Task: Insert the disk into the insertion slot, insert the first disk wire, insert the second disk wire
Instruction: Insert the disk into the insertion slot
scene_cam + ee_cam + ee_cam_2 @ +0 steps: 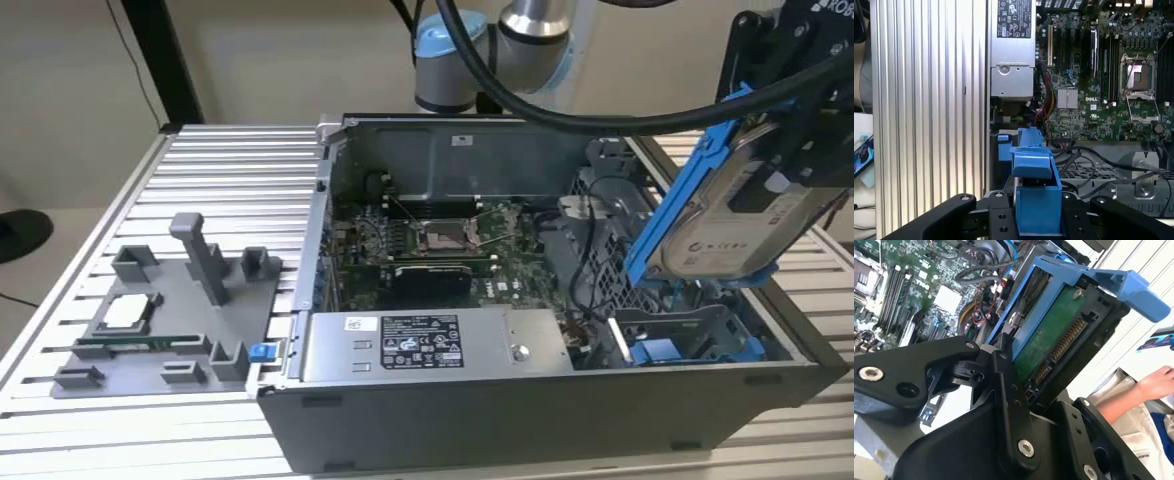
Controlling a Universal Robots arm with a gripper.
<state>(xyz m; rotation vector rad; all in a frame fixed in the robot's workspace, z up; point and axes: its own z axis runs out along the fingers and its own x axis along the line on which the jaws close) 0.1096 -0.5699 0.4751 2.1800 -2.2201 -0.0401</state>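
Clear gap btw disk and insertion slot; cables + PSU box just beside.

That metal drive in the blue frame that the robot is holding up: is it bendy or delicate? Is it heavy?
Probably rigid: the disk hangs tilted above the case from the gripper without sagging. Likely hefty for its size, given its metal body. Somewhat fragile, I'd guess: its bare green circuit board is exposed.
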